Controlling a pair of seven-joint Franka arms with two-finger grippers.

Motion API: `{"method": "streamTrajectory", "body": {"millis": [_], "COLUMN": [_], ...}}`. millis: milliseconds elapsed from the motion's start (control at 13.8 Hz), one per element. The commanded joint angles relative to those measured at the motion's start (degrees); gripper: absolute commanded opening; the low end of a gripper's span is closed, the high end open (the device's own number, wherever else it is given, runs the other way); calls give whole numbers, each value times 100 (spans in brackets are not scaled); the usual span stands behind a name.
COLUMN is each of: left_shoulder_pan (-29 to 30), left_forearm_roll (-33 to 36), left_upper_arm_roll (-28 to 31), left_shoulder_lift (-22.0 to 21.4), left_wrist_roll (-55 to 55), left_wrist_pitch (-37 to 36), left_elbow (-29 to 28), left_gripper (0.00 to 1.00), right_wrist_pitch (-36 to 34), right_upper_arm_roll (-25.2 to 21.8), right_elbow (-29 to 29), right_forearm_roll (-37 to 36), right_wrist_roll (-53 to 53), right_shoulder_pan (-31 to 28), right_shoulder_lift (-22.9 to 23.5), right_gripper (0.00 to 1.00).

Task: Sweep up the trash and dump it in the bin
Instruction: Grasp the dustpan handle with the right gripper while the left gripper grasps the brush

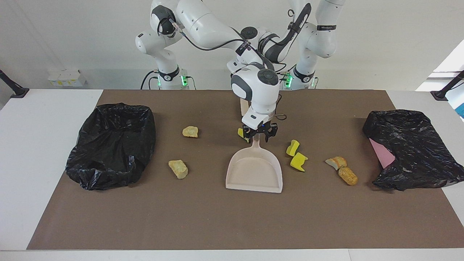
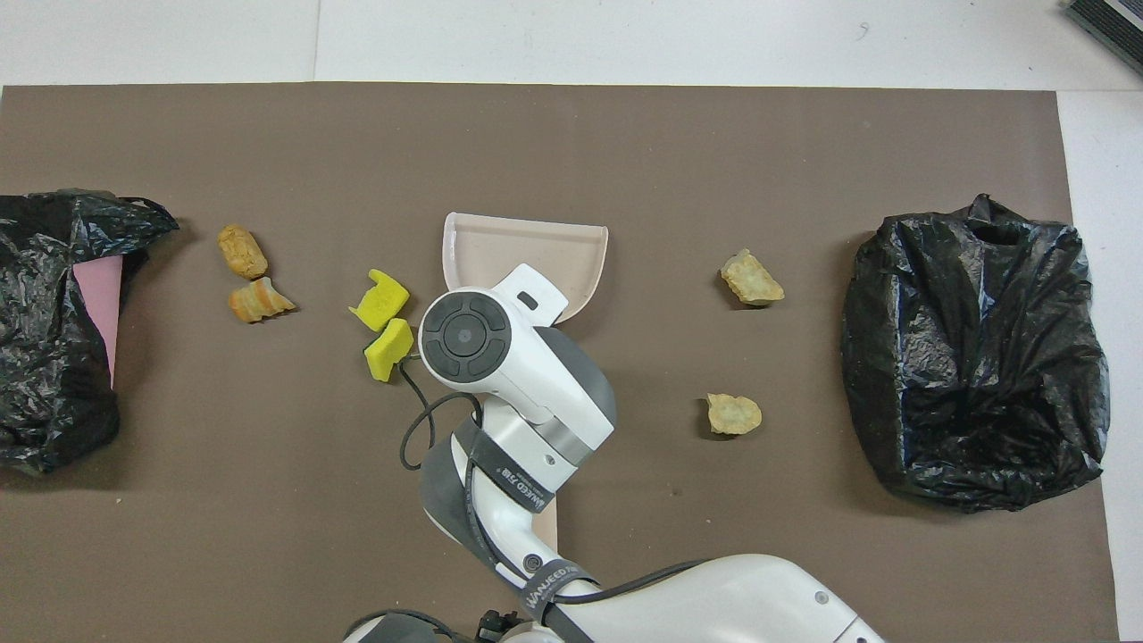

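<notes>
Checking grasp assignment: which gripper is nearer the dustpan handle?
Right. The right gripper is at the dustpan handle; the left gripper is by the brush, which lies nearer the robots.

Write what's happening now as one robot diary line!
right gripper: at dustpan handle | left gripper: by brush handle | trash: on mat, none in dustpan

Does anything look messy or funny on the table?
Yes. Yellow sponge chunks and bread-like lumps lie scattered on the brown mat, to both sides of the dustpan. The black bin bag at the left arm's end looks slumped over, with something pink poking out.
</notes>
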Motion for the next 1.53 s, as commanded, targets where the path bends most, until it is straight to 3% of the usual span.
{"method": "streamTrajectory", "body": {"millis": [0, 73, 291, 436, 654, 727, 945, 1235, 1453], "left_shoulder_pan": [-63, 33, 428, 727, 1184, 1386, 1764, 2651, 3494], "left_forearm_roll": [-64, -47, 6, 129, 357, 436, 665, 823, 1192], "left_upper_arm_roll": [108, 125, 125, 117, 125, 117, 125, 125, 125], "left_shoulder_lift": [-104, -165, -403, -622, -956, -1027, -1237, -1379, -1187], "left_wrist_roll": [-27, -27, -27, -36, -10, 43, 52, 377, 674], "left_wrist_pitch": [0, -105, -421, -920, -1510, -1747, -2170, -2409, -2225], "left_elbow": [-56, -39, -38, -38, -30, -12, 6, 94, 251], "left_gripper": [0, 0, 0, 0, 0, 0, 0, 0, 0], "right_wrist_pitch": [-121, -122, -113, -43, -25, -16, -42, -113, -122], "right_upper_arm_roll": [-1, -1, -1, -1, -1, -1, -1, -1, -1], "right_elbow": [77, 60, -45, -55, -55, -55, -46, -98, -221], "right_forearm_roll": [-8, 0, 9, 9, 88, 132, 124, 115, 115], "right_wrist_roll": [208, 286, 392, 550, 586, 586, 586, -9, -529], "right_shoulder_pan": [4, -4, -13, -22, -31, -31, -31, -92, -110], "right_shoulder_lift": [4, 4, 4, 4, 13, 13, 4, -285, -680], "right_gripper": [40, 32, 33, 58, 67, 65, 2, 0, 0]}}
